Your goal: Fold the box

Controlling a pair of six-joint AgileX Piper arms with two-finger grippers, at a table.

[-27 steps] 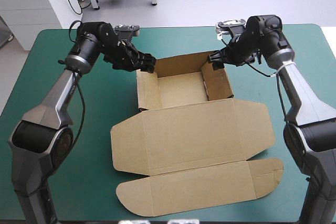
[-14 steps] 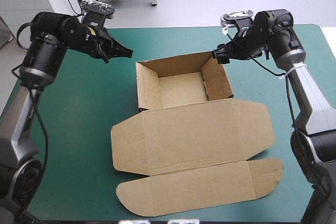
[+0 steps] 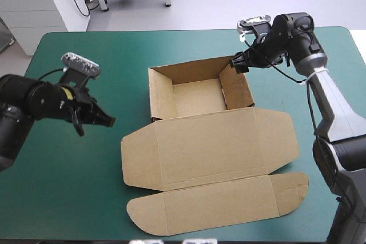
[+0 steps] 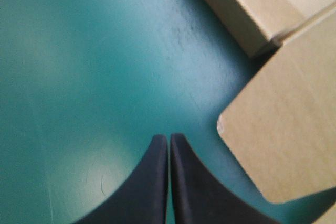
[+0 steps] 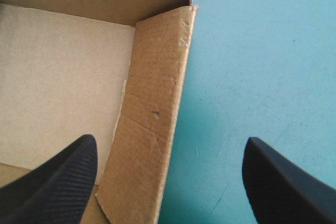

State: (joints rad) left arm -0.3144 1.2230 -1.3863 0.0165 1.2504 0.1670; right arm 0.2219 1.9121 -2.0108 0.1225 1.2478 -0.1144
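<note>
Roughly at the middle of the teal-green cover lies the brown box, partly formed. Its far part is an open tray with walls raised on the left, far and right sides. The lid lies flat toward the near edge, its flaps spread out.

Over the tray's far right corner hangs the right gripper, fingers spread wide and empty. In its wrist view one finger stands over the tray's inside and the other over bare cover, with the right wall between them, untouched. That wall leans slightly and its end does not sit flush in the corner.

Well to the left of the box, over bare cover, is the left gripper. Its fingers are pressed together on nothing, and they point toward the lid's left flap.

The step in hand looks like shifting the whole box to the right, with the lid not yet dealt with. Next, the right gripper would likely need to drop and grip the right wall and pull the box to the right. The left gripper would not need to come to the box to steady it.
</note>
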